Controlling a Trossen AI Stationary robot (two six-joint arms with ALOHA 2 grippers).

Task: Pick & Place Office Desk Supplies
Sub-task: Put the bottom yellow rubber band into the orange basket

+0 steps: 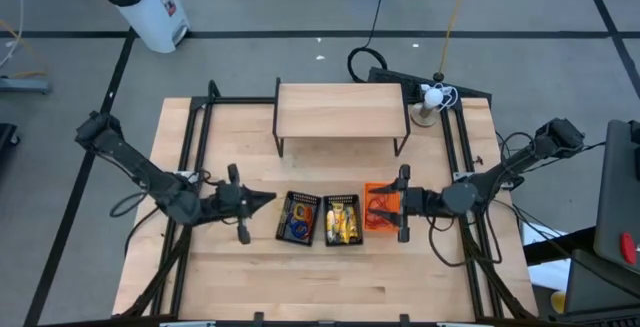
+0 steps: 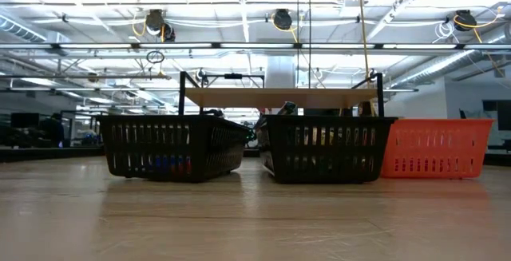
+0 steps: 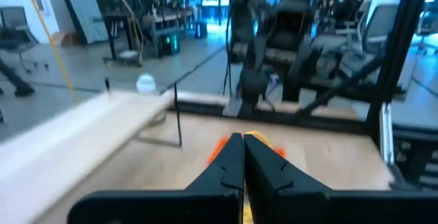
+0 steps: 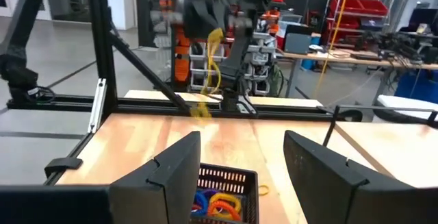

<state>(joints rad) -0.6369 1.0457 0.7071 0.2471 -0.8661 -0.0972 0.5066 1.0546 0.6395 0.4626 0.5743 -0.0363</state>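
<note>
Three small baskets stand in a row on the table. The left black basket [image 1: 299, 217] [image 2: 172, 145] holds blue and orange rubber-band loops [image 4: 217, 202]. The middle black basket [image 1: 343, 219] [image 2: 326, 148] holds yellow-gold pieces. An orange basket [image 1: 374, 191] [image 2: 435, 147] stands on the right. My left gripper [image 1: 270, 199] [image 3: 243, 157] is shut, level, just left of the left black basket, and a yellow band hangs from its fingers. My right gripper [image 1: 383, 205] [image 4: 243, 162] is open and hovers over the orange basket, pointing toward the table's left.
A low wooden shelf on black legs [image 1: 342, 112] [image 3: 82, 138] stands behind the baskets at the table's far side. A white round object on a stand [image 1: 431, 97] sits at the far right corner. Bare wood [image 1: 340, 282] lies toward the near edge.
</note>
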